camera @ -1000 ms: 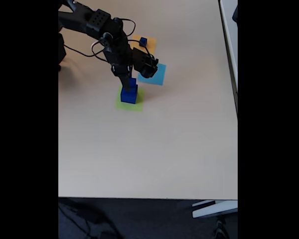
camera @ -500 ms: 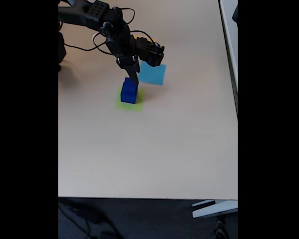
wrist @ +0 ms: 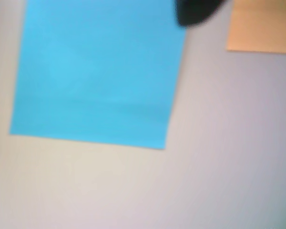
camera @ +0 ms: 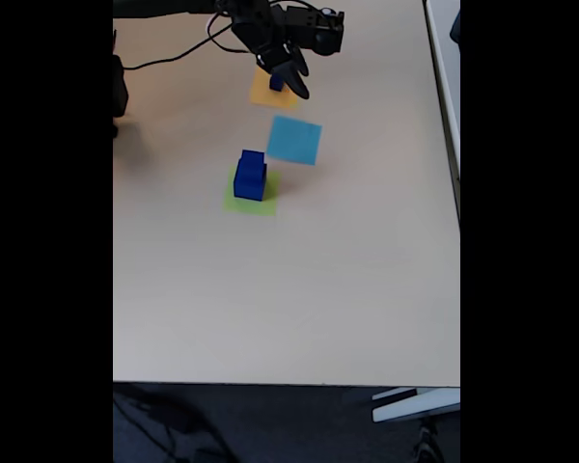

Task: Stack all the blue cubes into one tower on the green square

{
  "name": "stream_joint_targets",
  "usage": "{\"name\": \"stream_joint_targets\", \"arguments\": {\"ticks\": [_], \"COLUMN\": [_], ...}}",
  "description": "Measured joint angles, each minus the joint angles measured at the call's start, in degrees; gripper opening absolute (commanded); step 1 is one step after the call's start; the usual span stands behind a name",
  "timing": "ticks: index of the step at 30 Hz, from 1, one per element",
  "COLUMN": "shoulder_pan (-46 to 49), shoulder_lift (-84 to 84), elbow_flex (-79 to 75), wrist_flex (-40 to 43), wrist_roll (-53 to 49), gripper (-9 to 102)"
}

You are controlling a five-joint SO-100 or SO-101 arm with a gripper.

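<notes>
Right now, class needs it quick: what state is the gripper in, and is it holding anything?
Gripper: above the orange square by the small blue cube, holding nothing visible; part open.

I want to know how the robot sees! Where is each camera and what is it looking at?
Wrist view: rides on the arm, looks down at the table; a dark blurred bit of the arm at the top edge.
Fixed view: high up, looks down on the table; the arm and gripper reach in from the top.
Both show the light-blue square and orange square.
</notes>
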Motion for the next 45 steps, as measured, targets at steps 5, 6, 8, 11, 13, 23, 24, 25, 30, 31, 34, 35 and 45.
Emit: {"name": "stream_joint_targets", "arguments": {"ticks": [5, 6, 8, 11, 13, 23, 24, 25, 30, 31, 34, 35, 45], "shoulder_pan": [-2.46, -2.72, -3.43, -5.19, -6.24, -12.48, -12.74, -12.92, -13.45, -13.71, -14.33, -14.33, -14.24], "shoulder_lift": [-2.2, -3.25, -5.8, -9.14, -11.07, -17.05, -17.05, -17.05, -17.67, -18.11, -19.34, -20.13, -23.64], "elbow_flex": [1.85, 1.85, 1.58, 1.23, 0.97, -3.6, -4.13, -4.57, -7.56, -8.26, -9.84, -10.72, -13.01], "wrist_flex": [-5.27, -5.63, -5.8, -5.27, -3.69, 4.57, 5.01, 5.27, 7.65, 8.17, 10.2, 10.99, 13.71], "wrist_roll": [0.35, 0.35, 0.62, 4.75, 9.4, 23.73, 23.99, 24.17, 24.35, 24.35, 24.43, 24.43, 22.59], "gripper": [22, 21, 22, 22, 21, 22, 22, 22, 22, 22, 22, 22, 22]}}
